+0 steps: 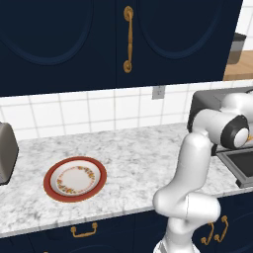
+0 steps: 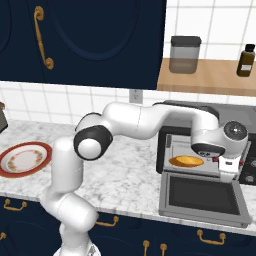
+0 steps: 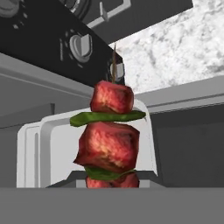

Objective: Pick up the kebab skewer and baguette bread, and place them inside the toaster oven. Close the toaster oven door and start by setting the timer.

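**A:** Going left to right: the red-rimmed plate point(image 2: 24, 158) is sat bare on the counter, the baguette bread point(image 2: 186, 161) can be seen inside the toaster oven point(image 2: 172, 131), and the kebab skewer point(image 3: 109, 135) is gripped narrowly in the gripper point(image 2: 227, 169), hung over the dropped toaster oven door point(image 2: 202, 196).

**B:** Risk-wise, the stick tip could get snagged on the knobs point(image 3: 80, 45) or the oven's frame if it's pushed in crooked. And if it's let go too soon, it'd probably end up on the door glass rather than the rack.
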Available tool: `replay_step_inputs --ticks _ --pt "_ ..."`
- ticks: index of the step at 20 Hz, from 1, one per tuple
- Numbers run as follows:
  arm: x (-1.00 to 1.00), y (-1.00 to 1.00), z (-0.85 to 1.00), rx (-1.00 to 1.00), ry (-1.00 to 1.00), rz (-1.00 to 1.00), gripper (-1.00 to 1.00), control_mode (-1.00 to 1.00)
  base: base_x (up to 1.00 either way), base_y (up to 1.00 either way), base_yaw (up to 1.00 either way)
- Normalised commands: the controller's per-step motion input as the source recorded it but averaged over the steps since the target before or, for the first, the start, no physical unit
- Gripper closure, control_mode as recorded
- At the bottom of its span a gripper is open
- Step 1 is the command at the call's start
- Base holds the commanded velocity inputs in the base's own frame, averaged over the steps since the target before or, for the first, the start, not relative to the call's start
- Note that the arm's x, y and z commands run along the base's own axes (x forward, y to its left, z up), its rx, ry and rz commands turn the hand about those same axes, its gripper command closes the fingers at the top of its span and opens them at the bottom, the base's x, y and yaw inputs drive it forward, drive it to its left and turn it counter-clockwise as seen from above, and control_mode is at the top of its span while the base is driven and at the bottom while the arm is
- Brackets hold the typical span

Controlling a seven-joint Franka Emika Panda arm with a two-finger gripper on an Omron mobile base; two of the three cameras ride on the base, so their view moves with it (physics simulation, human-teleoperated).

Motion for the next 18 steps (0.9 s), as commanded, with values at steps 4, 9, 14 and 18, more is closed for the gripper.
replay_step_inputs --ticks 4,9,14,18 --pt "0.24 0.46 -0.14 0.0 0.0 0.0 1.0 -1.0 0.0 0.0 0.0" --pt "0.22 0.44 -0.08 0.0 0.0 0.0 -1.0 -1.0 0.0 0.0 0.0" --pt "0.01 0.01 0.0 0.0 0.0 0.0 -1.0 -1.0 0.0 0.0 0.0" --pt "0.0 0.0 0.0 0.0 0.0 0.0 -1.0 -1.0 0.0 0.0 0.0"
